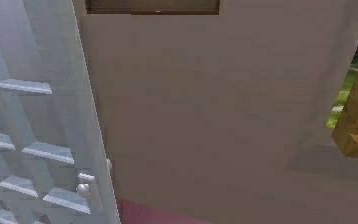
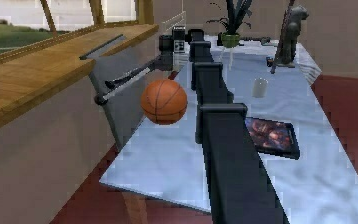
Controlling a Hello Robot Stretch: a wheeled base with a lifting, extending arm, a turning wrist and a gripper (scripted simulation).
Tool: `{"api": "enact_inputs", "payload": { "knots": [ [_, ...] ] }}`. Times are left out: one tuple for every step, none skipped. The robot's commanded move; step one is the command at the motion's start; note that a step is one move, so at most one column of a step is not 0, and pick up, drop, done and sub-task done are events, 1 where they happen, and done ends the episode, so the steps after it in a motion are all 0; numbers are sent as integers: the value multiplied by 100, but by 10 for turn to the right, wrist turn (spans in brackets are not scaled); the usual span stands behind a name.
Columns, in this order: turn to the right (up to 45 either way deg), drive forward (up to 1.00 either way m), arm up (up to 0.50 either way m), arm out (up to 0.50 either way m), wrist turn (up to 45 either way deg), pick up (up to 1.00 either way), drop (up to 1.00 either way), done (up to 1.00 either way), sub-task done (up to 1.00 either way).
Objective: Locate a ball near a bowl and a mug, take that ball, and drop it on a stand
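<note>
Where the arm (image 2: 227,150) runs out over the table (image 2: 327,190), the arm side view gives this count: 1 basketball (image 2: 164,100), orange with dark seams; 1 potted plant (image 2: 232,28); 1 dark statue (image 2: 289,35); 1 small white cup (image 2: 259,88); 1 dark tablet (image 2: 272,137) lying flat just right of the arm. The basketball shows just left of the arm and below the gripper (image 2: 173,62) in the picture, against the table's near-left edge and 1 grey chair (image 2: 117,85) drawn up there. Cannot tell whether it hangs clear or rests on something, so cannot tell whether the gripper holds anything. Jaw state: cannot tell. The plant and statue stand upright at the table's far end, well apart from the basketball; the cup stands between them and the tablet. Surface: 1 table under a pale blue-white cloth. Room: dark red floor (image 2: 347,100); a wooden window ledge (image 2: 47,70) along that view's left, with green outside. The forward view gives 1 white panelled door (image 1: 37,120) at its left with 1 knob (image 1: 84,186), a plain beige wall (image 1: 207,110), 1 dark framed panel (image 1: 152,5) at the top edge and a wooden frame (image 1: 355,120) at the right edge.
</note>
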Motion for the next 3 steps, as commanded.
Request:
{"api": "enact_inputs", "payload": {
  "knots": [
    [0, 0, 0, 0, 450, 0, 0, 0, 0],
    [0, 0, 0, 0, 330, 0, 0, 0, 0],
    [0, 0, -20, 0, 0, 0, 0, 0, 0]
  ]
}}
